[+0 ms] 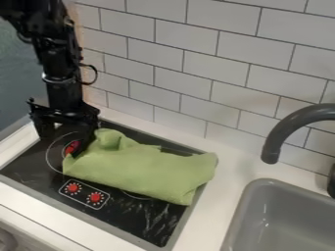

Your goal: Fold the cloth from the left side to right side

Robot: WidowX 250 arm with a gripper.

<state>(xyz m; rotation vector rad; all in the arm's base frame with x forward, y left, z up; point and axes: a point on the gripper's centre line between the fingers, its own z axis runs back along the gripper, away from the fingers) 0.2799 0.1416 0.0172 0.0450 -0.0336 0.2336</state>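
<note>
We see the fingers of the gripper (64, 137) spread apart, one at the left edge of the green cloth (140, 169). The cloth lies rumpled across the black stovetop (36, 164), reaching its right rim. Farther right, we see a grey sink (243, 211) below a curved faucet (278, 137).

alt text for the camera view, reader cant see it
A rumpled green cloth lies on a black stovetop, with a black robot gripper at its left end in view; a gray sink and faucet are at right, a white tiled wall behind.
</note>
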